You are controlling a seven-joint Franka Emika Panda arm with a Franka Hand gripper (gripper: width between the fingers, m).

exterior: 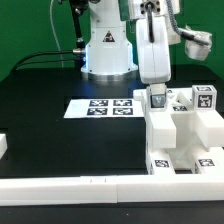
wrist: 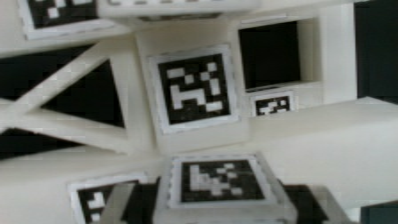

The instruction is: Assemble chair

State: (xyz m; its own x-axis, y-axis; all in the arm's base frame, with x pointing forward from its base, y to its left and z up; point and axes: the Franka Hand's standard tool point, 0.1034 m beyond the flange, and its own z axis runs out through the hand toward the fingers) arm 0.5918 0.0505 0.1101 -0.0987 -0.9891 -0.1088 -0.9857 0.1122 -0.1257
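White plastic chair parts [exterior: 185, 135] are clustered at the surface's [exterior: 40, 110] edge on the exterior view's right, against a white rim, presumably braced for joining. The fingers [exterior: 157, 99] are lowered onto a tagged piece [wrist: 192, 88]; it is clenched between them.

**Clearance Report: Bench Crowded at the Exterior View's Right**

The bench [exterior: 40, 95] lies open and dark across the exterior view's left and middle; only the flat marker board [exterior: 102, 106] lies there, low enough to pass over. The exterior view's right is blocked by stacked white chair parts [exterior: 180, 135] with tagged faces. A white rail [exterior: 70, 187] bars the near edge. The arm base [exterior: 107, 50] closes off the rear. In the wrist view, a tagged upright piece [wrist: 192, 90] and crossing bars fill the space just ahead of the claw [exterior: 157, 99].
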